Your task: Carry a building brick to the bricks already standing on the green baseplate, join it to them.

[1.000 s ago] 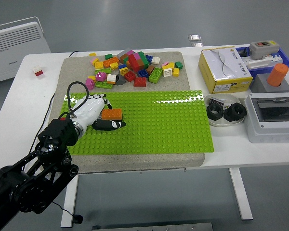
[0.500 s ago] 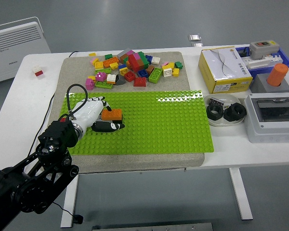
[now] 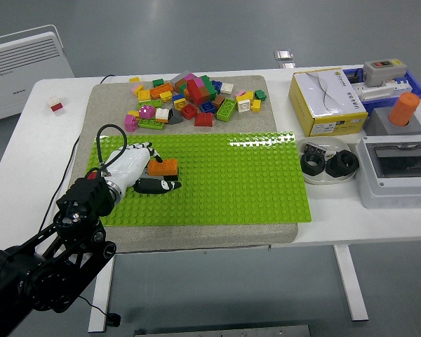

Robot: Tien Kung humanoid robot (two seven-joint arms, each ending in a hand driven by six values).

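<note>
The left hand (image 3: 142, 170) — white glossy shell with black-and-white fingers — lies low over the left end of the green baseplate (image 3: 231, 182), its fingers open on either side of an orange brick (image 3: 163, 167), thumb below it and the other fingers above. The brick sits on top of grey and black bricks on the plate; whether its underside is pressed onto their studs I cannot tell. A black cable loops up from the wrist, and the black jointed arm runs down to the lower left corner.

The baseplate is a shiny studded sheet lying on a grey, stone-like mat (image 3: 112, 112). Beyond its far edge, on the mat, lies a loose heap of bricks (image 3: 193, 100) — red, yellow, green, blue, pink, white, glossy plastic and mostly blocky. A small red-and-white piece (image 3: 55, 104) sits alone on the white table (image 3: 28, 161) to the left.

To the right stand a yellow-and-white carton (image 3: 327, 100) with print too small to read, a white dish (image 3: 328, 167) holding two black ring-shaped parts, a grey enclosure with a clear lid (image 3: 400, 168), and an orange cylinder (image 3: 405, 109) on a grey block. A white panel heater (image 3: 24, 60) stands at the far left, its small label illegible.
</note>
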